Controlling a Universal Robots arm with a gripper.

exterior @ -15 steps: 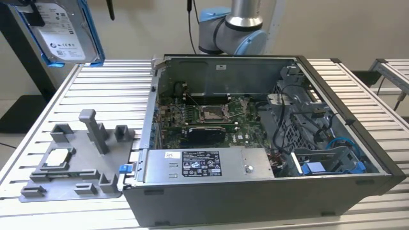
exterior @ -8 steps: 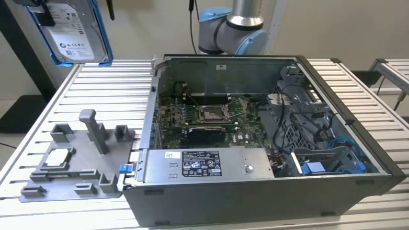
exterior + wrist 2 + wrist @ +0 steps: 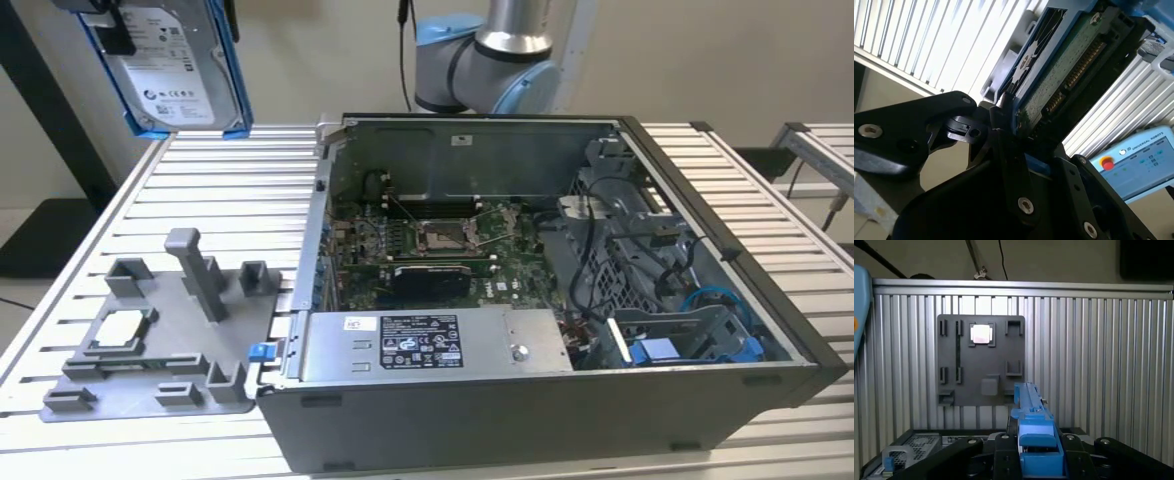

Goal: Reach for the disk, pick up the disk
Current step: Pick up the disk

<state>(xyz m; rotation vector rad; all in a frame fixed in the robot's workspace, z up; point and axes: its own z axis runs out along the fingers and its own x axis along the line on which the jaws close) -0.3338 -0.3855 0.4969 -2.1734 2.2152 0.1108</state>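
Exterior view: a slatted aluminium table (image 3: 227,190) stands in front of a pale wall (image 3: 694,60). One open computer case (image 3: 441,420) lies on the table with its inside facing up. On the table just beside the case, to the exterior view's left, is one grey fixture plate (image 3: 160,345), and one small silver chip (image 3: 120,325) sits in it. One empty blue bracket (image 3: 694,345) sits inside the case at the near corner on the exterior view's right. One robot arm (image 3: 487,60) rises behind the case. The single disk (image 3: 174,65) hangs in the air, well above the table beside the case, on the exterior view's left. Its label faces the camera and its long axis is nearly upright, leaning slightly. The gripper (image 3: 118,25) grips it at the upper end.

Second wrist view: black fingers (image 3: 1004,130) are pressed against the disk's (image 3: 1069,65) broad faces, pinching it. Its green circuit-board face shows. One teach pendant (image 3: 1139,160) lies beyond it.

First wrist view: the disk (image 3: 1031,410) is seen edge-on, blue frame uppermost. Its long axis points away from the case (image 3: 909,447) toward the fixture plate (image 3: 981,365) and its chip (image 3: 981,333), which lie on the table below.
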